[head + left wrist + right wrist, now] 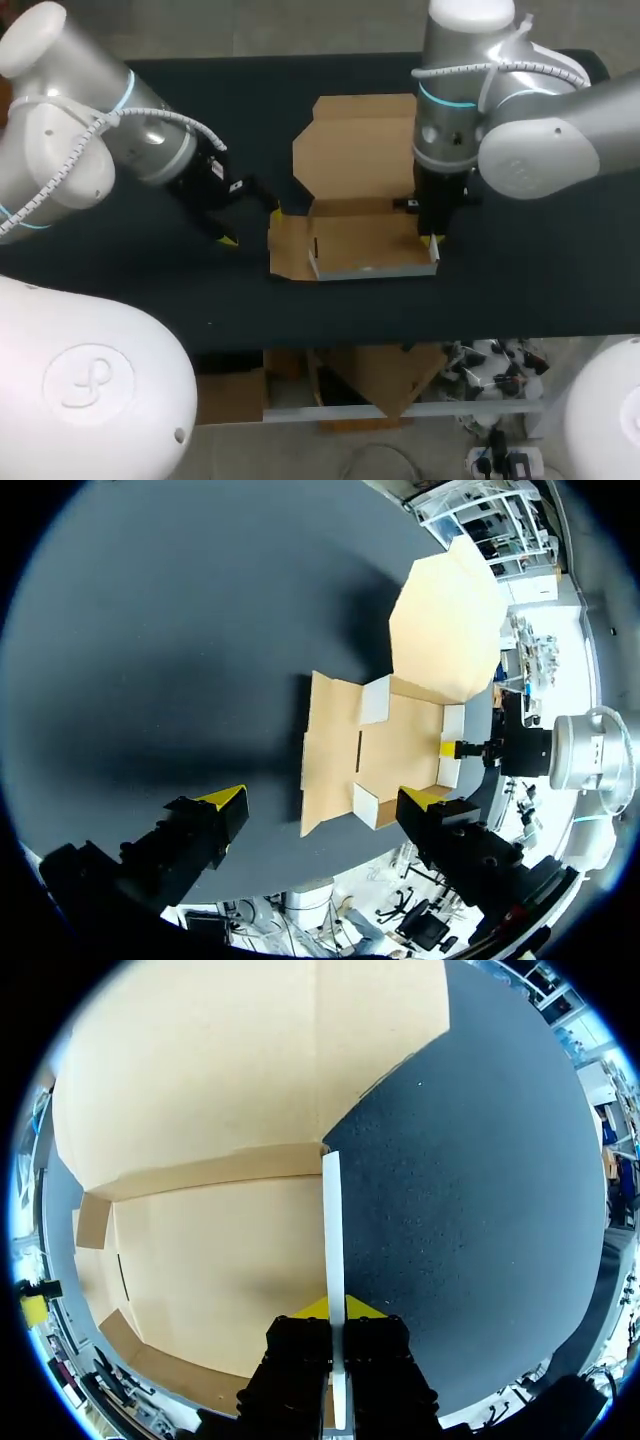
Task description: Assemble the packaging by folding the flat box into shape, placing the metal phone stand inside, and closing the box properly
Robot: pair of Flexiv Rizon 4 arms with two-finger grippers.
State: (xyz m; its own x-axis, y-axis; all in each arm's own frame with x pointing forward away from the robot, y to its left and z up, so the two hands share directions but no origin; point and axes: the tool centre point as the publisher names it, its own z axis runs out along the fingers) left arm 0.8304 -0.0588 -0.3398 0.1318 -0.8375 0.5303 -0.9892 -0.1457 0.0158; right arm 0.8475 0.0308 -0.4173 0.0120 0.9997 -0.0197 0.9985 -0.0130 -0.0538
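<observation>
Pinching box [355,245] right wall, apparently: right gripper [335,1312]; left gripper [325,800] spread wide, near left flap.

R gripper [335,1312] pinches the upright side wall [332,1230] of the box [220,1280] from both sides, w/ a yellow tip showing at the wall's base. Box interior on one side of the wall, lid flap [230,1060] ahead; black table [480,1210] on the other.

Box [360,245] interior open from above; counter [130,290] bare along its front. Right gripper [432,245], clamped on the right wall, blocks that side; left gripper [252,225] flanks the left.
</observation>
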